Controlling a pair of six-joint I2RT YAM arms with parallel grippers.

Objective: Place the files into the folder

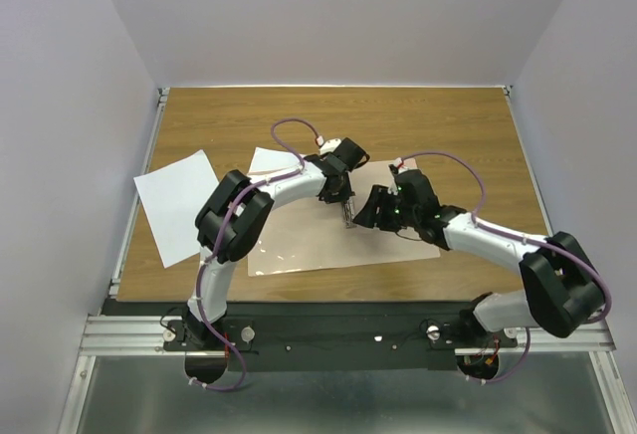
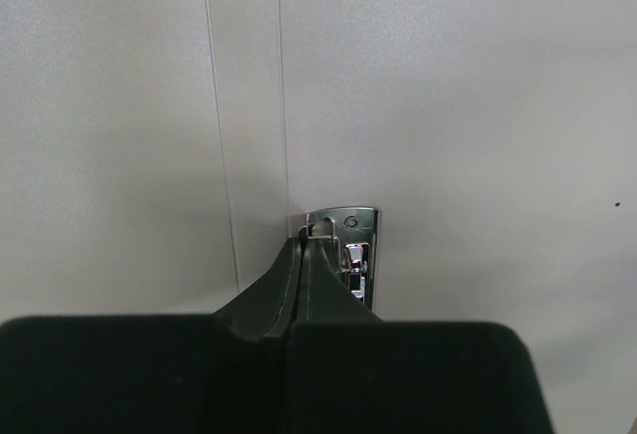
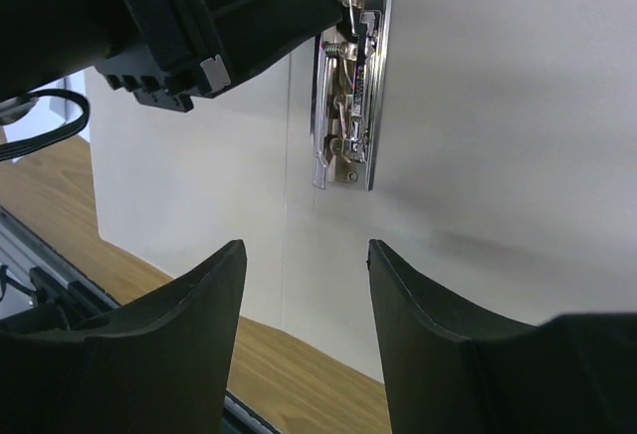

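The folder (image 1: 299, 250) lies open and flat in the middle of the table, its pale inside up. Its metal clip (image 3: 350, 86) sits beside the centre crease. My left gripper (image 2: 304, 238) is shut, its tips against the wire lever at one end of the clip (image 2: 356, 255). My right gripper (image 3: 304, 255) hovers open just short of the clip's other end, with nothing between its fingers. One white file (image 1: 177, 205) lies at the table's left edge. A corner of another file (image 1: 271, 160) shows behind the left arm.
Both arms meet over the folder's centre, grippers (image 1: 356, 210) almost touching. Bare wood tabletop (image 1: 438, 125) lies behind and to the right. Grey walls enclose the table on three sides. A metal rail (image 1: 338, 332) runs along the near edge.
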